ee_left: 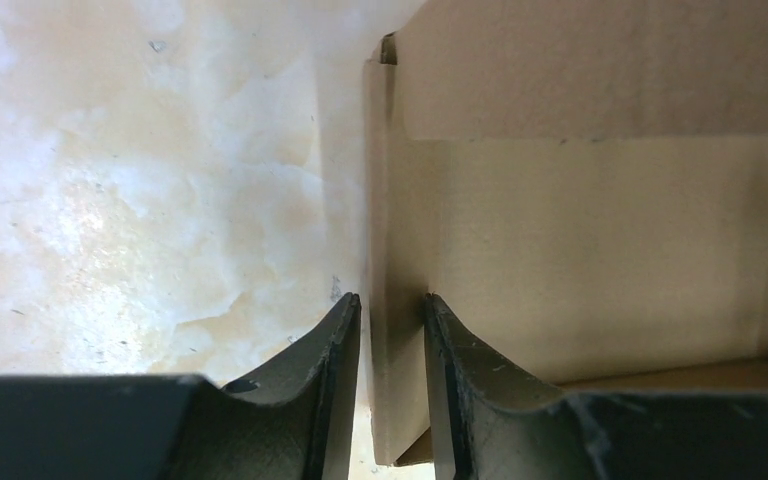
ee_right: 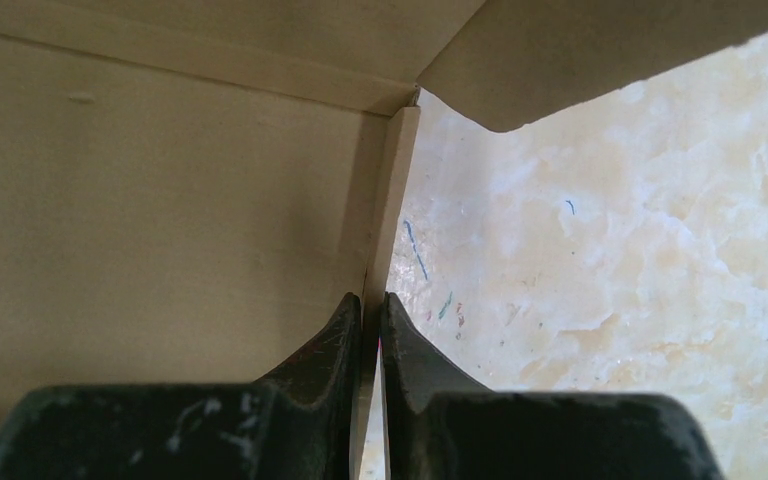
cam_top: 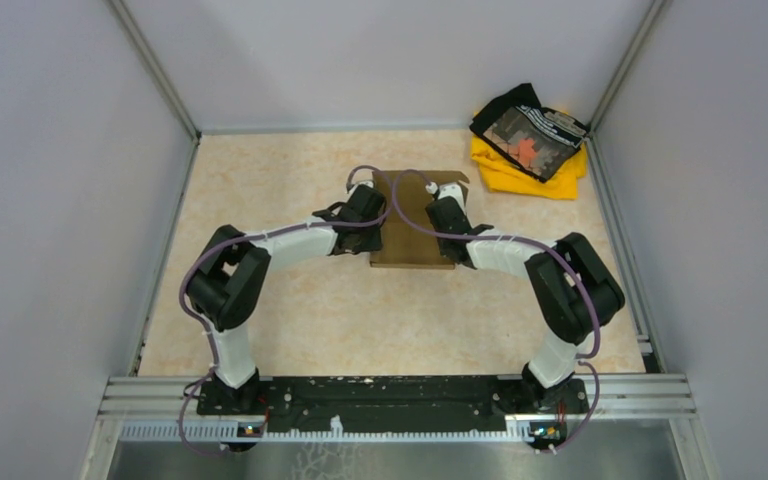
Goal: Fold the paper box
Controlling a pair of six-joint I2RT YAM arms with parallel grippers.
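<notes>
Pinching the paper box (cam_top: pixel 412 250) from both sides: the left gripper (ee_left: pixel 392 300) is still closing on the thick left wall, and the right gripper (ee_right: pixel 372 297) is closed tight on the thin right wall. The box lies on the table (cam_top: pixel 360 320) between them, with the cloth pile (cam_top: pixel 530 150) beyond its far right corner. Risk: an uneven pull lets a wall slip out or creases it; the box may skate. Wrists cover both walls from above; tabs not discernible.
</notes>
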